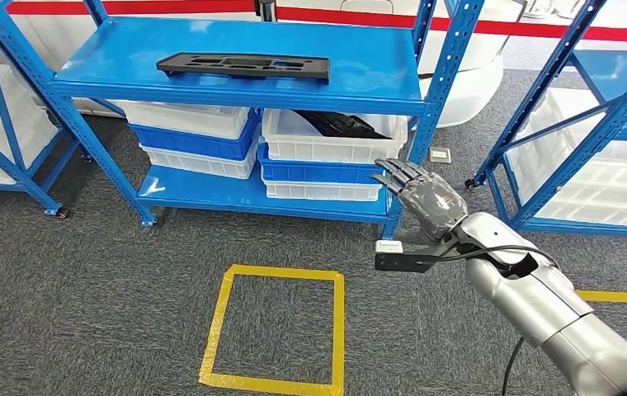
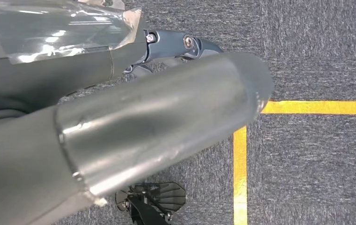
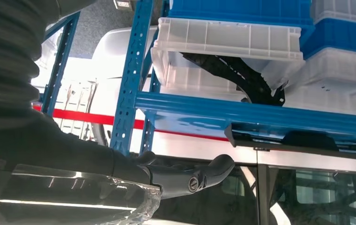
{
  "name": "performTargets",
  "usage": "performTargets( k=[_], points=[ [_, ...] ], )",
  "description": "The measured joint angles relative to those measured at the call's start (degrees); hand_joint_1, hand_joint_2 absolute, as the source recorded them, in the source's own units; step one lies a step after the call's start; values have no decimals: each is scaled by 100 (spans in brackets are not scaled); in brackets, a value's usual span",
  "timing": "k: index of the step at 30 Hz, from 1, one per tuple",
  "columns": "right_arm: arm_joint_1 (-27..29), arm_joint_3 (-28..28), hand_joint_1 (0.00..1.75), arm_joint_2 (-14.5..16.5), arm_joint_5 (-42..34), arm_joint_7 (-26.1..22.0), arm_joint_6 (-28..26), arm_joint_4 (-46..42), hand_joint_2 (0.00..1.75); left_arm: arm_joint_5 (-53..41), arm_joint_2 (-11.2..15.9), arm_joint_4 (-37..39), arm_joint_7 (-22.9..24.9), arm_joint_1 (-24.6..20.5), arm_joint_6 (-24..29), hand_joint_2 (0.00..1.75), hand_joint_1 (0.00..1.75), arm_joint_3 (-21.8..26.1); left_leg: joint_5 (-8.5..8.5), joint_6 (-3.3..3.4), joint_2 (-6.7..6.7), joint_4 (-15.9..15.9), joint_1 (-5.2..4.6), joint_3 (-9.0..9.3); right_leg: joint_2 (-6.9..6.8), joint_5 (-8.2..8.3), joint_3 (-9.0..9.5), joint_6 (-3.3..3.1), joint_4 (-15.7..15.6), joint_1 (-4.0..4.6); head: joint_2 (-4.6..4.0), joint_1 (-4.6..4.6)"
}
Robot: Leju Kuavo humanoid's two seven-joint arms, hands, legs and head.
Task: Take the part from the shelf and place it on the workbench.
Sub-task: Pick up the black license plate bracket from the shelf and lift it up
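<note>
A flat black part (image 1: pixel 244 66) with cut-outs lies on the top board of the blue shelf (image 1: pixel 376 87). In the right wrist view I see the black part (image 3: pixel 302 138) from its edge, on the blue board. My right hand (image 1: pixel 421 198) is raised in front of the shelf's right post, below and right of the part, with fingers spread and nothing in it. Its thumb (image 3: pixel 190 176) is stretched out, well short of the shelf. My left hand (image 2: pixel 185 47) hangs over the carpet with its thumb out and nothing held; a silver tube hides its fingers.
White and blue bins (image 1: pixel 203 136) are stacked on the lower board; one white bin (image 1: pixel 327 140) holds another black part (image 1: pixel 339 124). More blue racks stand at both sides, the right rack (image 1: pixel 599 124) close to my arm. A yellow tape square (image 1: pixel 277 330) marks the carpet.
</note>
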Motion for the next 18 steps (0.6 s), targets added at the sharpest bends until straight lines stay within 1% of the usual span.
performTargets(
  k=[4,9,14,15,16,18],
  points=[
    [0,26,0,80,9,0,-2,82,175,0,5,1,26,1,34,0,0,0,-1,1,0,2,-1,-1,0,1,0,1,-1,-4,0,1],
    [1,24,0,123,21,0,1,119,175,-8,27,2,32,1,30,0,0,0,-5,7,-2,16,-9,-7,0,2,1,4,-3,-49,0,-1],
    [13,13,0,138,23,0,7,124,175,-36,44,2,32,1,35,0,0,-4,-23,36,-5,52,-11,-36,0,10,2,17,-9,-82,0,-1],
    [19,6,0,139,26,0,9,124,175,-37,45,2,32,1,37,0,0,-6,-32,53,-5,42,-11,-46,0,27,10,31,-4,-87,0,-1],
    [28,-4,0,139,32,1,11,124,175,-38,45,2,32,1,40,0,0,-8,-52,85,-5,23,-11,-62,4,52,14,60,27,-81,0,-2],
    [54,-40,0,134,52,8,16,124,175,-42,45,1,32,2,45,0,0,-24,-82,168,-10,-47,17,-13,9,72,-8,121,140,-67,0,1]
  ],
)
